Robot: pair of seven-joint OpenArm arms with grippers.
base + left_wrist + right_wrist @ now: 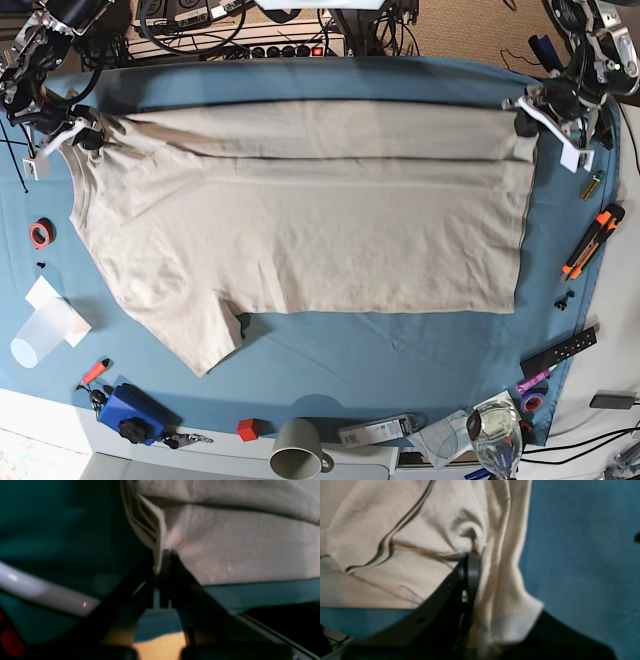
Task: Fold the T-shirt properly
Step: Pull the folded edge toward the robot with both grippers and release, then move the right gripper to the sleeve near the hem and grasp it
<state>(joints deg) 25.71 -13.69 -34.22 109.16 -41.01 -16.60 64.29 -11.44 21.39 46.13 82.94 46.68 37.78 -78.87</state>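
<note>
left gripper (165,562): black, narrow tapering fingers, blurred up close | right gripper (470,562): dark grey curved fingers with small round holes | base view: both arms dark with metal joints, loose black cables, white flat finger pieces near the tips

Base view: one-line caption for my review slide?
Both tools, left and right, pinch the T-shirt spread across the blue cloth.
</note>
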